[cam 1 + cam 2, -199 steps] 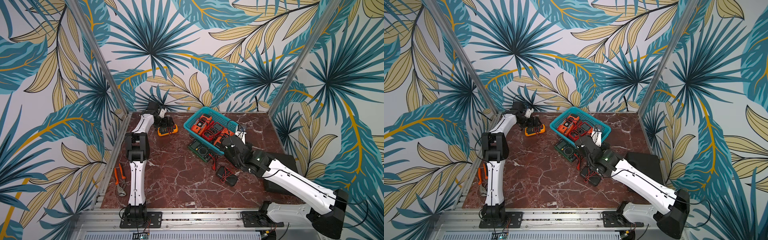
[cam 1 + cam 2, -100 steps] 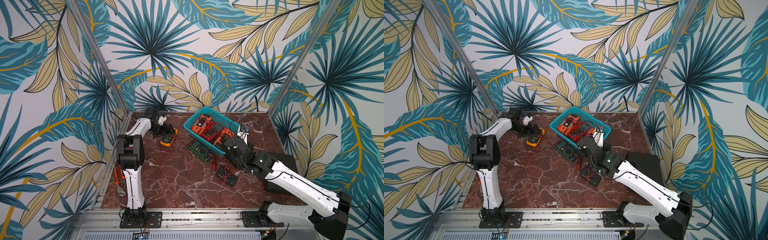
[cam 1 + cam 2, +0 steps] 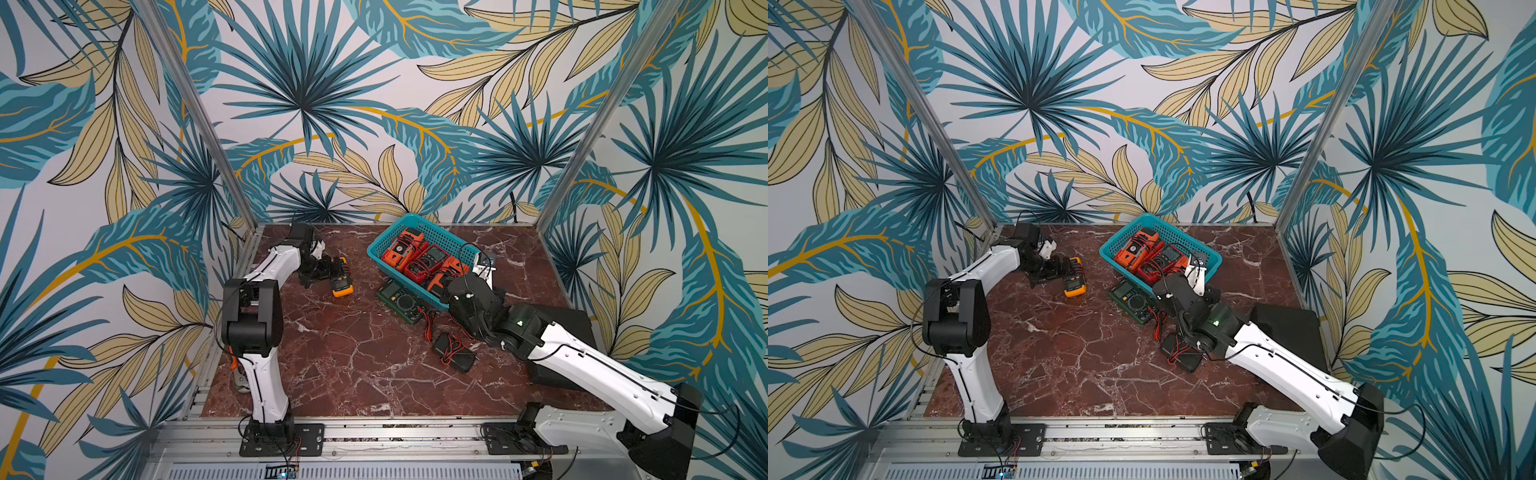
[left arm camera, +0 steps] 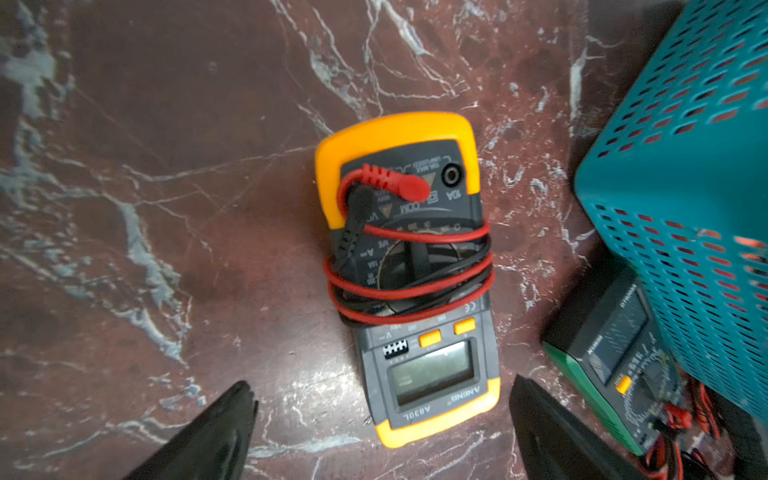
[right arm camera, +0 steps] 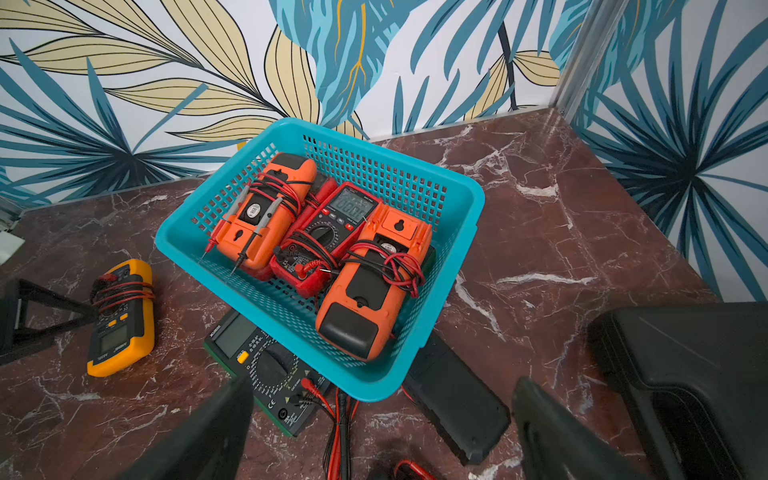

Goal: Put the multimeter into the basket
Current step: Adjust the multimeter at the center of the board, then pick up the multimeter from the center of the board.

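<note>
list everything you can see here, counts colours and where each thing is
basket: 1, teal, far side of the table
orange meters: 2, orange, in the basket
red meter: 1, red, in the basket between them
yellow multimeter: 1, yellow and grey, on the table at the left gripper
green multimeter: 1, dark green, by the basket's near side
black device: 1, black with red leads, near the right arm
black case: 1, black, right edge
orange-handled tool: 1, left edge, mostly hidden
table: 1, red-brown marble
left gripper: 1, black, open
right gripper: 1, black, open, empty
</note>
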